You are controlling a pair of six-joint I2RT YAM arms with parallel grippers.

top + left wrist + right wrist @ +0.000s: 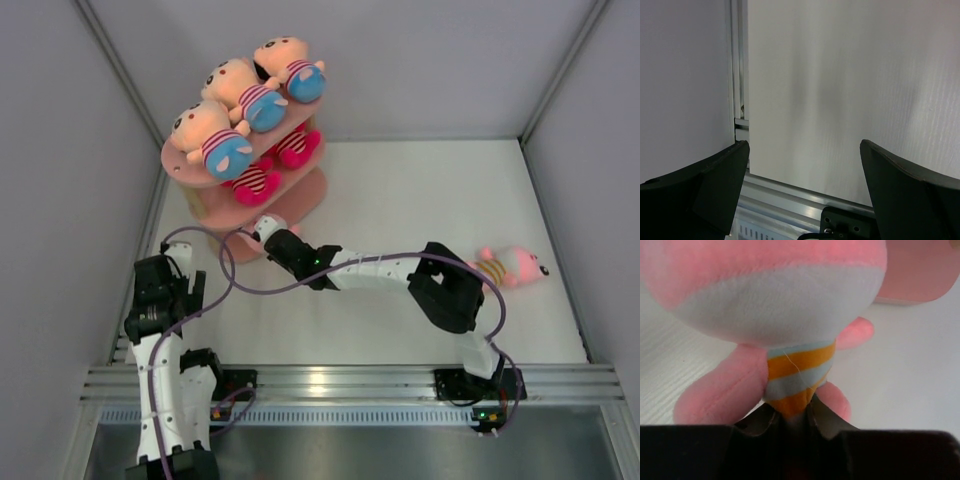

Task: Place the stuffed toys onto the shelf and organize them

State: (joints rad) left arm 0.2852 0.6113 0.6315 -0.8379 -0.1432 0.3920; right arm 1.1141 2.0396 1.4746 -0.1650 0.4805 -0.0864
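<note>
When read from the left edge, shows first the left arm [152, 335], white links and black joints folded upright over its base. Holds the left fingers [715, 185] spread wide, two matte black wedges gripping nothing, with only pale desk [840, 75] and a ribbed aluminium rail [790, 192] between them.

Just right of that, finds the shelf [180, 165] at the back-left of the white desk [400, 200]: three oval pink boards on pale posts. Carries on the top board three soft peach-headed toys [212, 140], round-headed, in striped shirts and blue bottoms, lying in a row. Tucks two magenta toys [258, 182] with striped middles onto the middle board, partly hidden under the top one.

At the foot of the shelf, has the right fingers [822, 426] closed on the striped belly of a pink toy [790, 295], fuzzy, white-faced, banded orange and pale blue; contact with the desk not clear. Stretches the right arm [385, 270] from its base at the near right up to a bent black elbow, then low and leftward across the desk, a violet cable [230, 285] looping alongside.

Far right, shows a second pink toy [512, 265] lying alone on the desk, well apart from the shelf. Counts seven toys in all.
</note>
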